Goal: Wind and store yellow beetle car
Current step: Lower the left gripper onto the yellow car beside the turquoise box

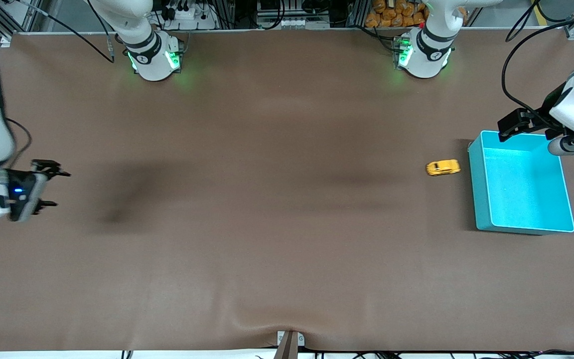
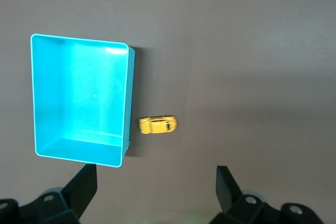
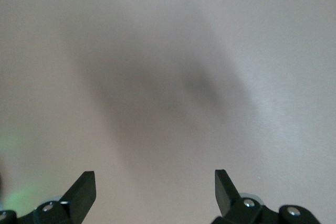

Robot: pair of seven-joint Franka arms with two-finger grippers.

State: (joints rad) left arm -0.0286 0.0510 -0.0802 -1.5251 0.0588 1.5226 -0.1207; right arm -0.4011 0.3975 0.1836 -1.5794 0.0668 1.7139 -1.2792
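Hovering over the teal bin (image 1: 521,219), our left gripper (image 2: 156,187) gapes empty; the yellow beetle car (image 1: 443,167) sits just beside the bin. Our right gripper (image 1: 50,188) moves, spread wide, over bare table (image 1: 267,249).

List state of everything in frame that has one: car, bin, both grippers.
yellow beetle car: on its wheels on the table, beside the teal bin, not touching it, ungripped.
teal bin: upright, open-topped, nothing in it.
left gripper: open, holding nothing, up over the bin's edge nearest the bases.
right gripper: open, holding nothing, moving at the right arm's end of the table.
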